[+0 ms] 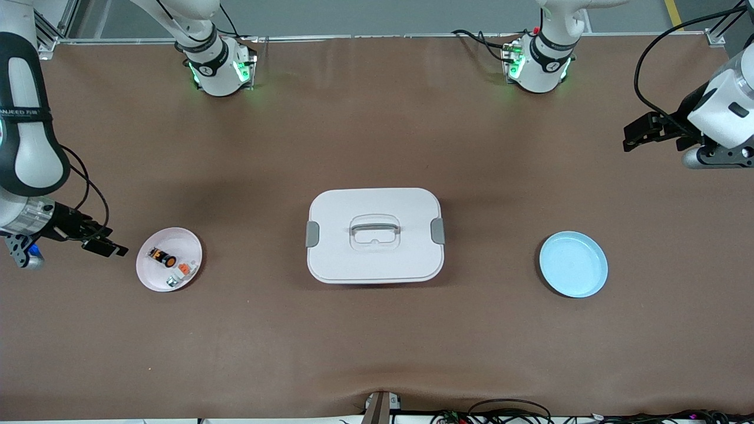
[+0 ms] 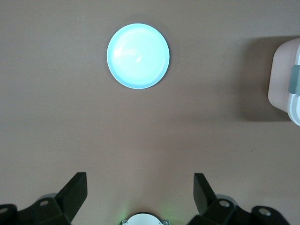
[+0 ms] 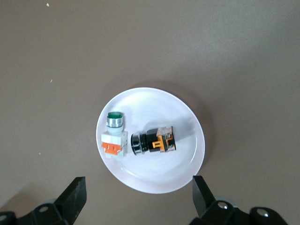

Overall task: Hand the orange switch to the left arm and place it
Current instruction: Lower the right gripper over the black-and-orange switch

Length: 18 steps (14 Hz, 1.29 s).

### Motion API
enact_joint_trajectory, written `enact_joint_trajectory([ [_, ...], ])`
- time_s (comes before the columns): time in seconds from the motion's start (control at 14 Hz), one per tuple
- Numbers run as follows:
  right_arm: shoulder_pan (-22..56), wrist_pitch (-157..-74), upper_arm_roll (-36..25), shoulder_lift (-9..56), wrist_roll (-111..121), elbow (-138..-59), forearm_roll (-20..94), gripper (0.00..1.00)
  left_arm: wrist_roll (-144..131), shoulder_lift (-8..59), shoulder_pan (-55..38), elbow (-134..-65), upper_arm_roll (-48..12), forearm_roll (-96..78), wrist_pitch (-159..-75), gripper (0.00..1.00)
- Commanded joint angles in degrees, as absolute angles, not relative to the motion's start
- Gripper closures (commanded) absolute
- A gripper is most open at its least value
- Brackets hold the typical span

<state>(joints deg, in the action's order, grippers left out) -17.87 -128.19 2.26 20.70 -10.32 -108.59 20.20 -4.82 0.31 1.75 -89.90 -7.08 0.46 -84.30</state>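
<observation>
The orange switch (image 1: 163, 257) lies on its side on a white plate (image 1: 177, 238) near the right arm's end of the table. In the right wrist view the switch (image 3: 153, 140) is black with orange markings, on the plate (image 3: 154, 173). My right gripper (image 1: 109, 246) is open and empty, up in the air just beside that plate; it also shows in the right wrist view (image 3: 138, 197). The white box (image 1: 374, 259) stands shut at the table's middle. My left gripper (image 1: 635, 134) is open and empty, high over the left arm's end of the table; it also shows in the left wrist view (image 2: 139, 194).
A white-grey piece with an orange tab (image 1: 184, 270) and a green cap (image 3: 114, 136) lies beside the switch on the same plate. An empty light-blue plate (image 1: 574, 264) sits near the left arm's end, also in the left wrist view (image 2: 138, 56). The box's corner (image 2: 286, 79) shows there too.
</observation>
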Motion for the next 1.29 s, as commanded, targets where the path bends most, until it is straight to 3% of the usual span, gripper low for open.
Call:
enact_joint_trajectory([
  [0.0,-16.4,-135.1,2.5,20.8,-7.1,-113.2,21.7,0.00,-4.1,-0.2,1.9,-91.1,-7.2,-0.2,-85.6,0.00],
  [0.5,-13.8,-142.5,2.5,25.8,-3.2,-115.8,21.7,0.00,-4.1,-0.2,1.8,-91.6,-7.3,-0.2,-85.9,0.00],
  [1.21,-13.5,-144.8,2.6,28.7,1.3,-115.3,21.6,0.00,-4.0,-0.3,5.4,-90.8,-6.8,-1.8,-88.4,0.00],
])
